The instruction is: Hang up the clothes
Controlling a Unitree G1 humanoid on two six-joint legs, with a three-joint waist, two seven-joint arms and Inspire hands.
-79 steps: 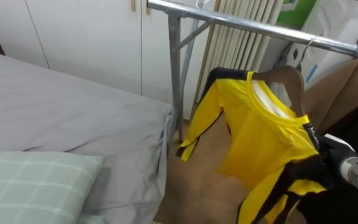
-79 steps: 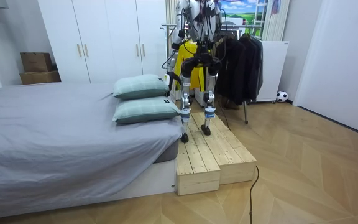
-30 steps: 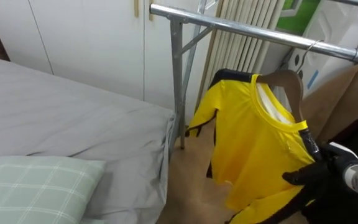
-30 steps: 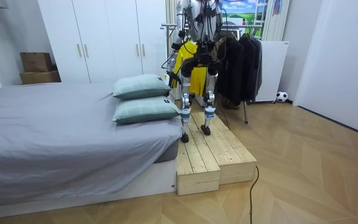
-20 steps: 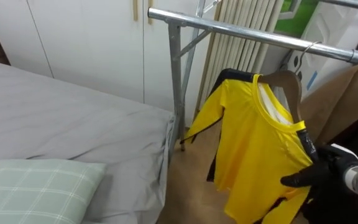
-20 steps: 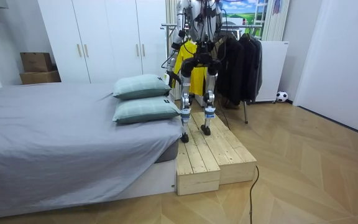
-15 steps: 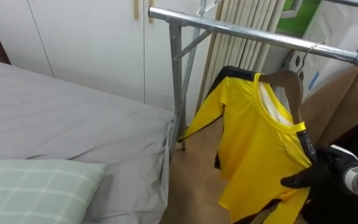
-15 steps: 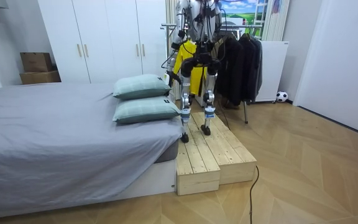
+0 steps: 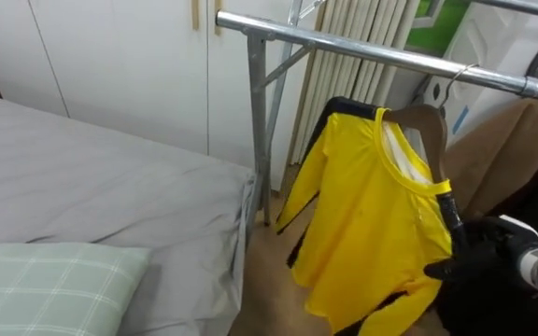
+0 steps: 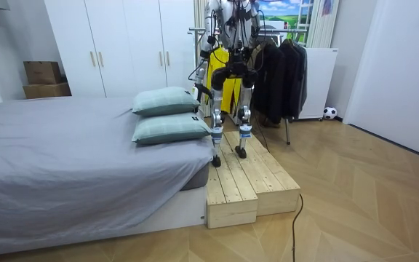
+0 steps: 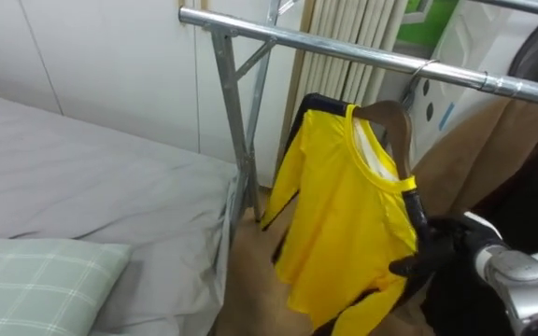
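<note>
A yellow shirt (image 9: 367,224) with black trim hangs on a wooden hanger (image 9: 426,119), hooked over the metal rail (image 9: 362,51) of a clothes rack. It hangs loose, its left sleeve dangling toward the rack's post. My right hand (image 9: 482,254) comes in from the lower right with dark fingers stretched out, their tips at the shirt's right shoulder edge and gripping nothing. In the right eye view the same hand (image 11: 445,250) sits beside the shirt (image 11: 344,215). In the room view I stand on a wooden platform (image 10: 247,175) facing the rack, with the shirt (image 10: 217,81) in front of me.
A bed with a grey sheet (image 9: 92,196) and a checked pillow (image 9: 45,280) lies at the left, close to the rack's post (image 9: 259,121). A brown garment (image 9: 512,140) and dark clothes (image 10: 278,73) hang further right on the rail. White wardrobe doors (image 9: 110,56) and a radiator (image 9: 353,23) stand behind.
My right hand has let go of the shirt's lower part and its fingers have straightened. The shirt has swung back to the left and hangs free on its hanger.
</note>
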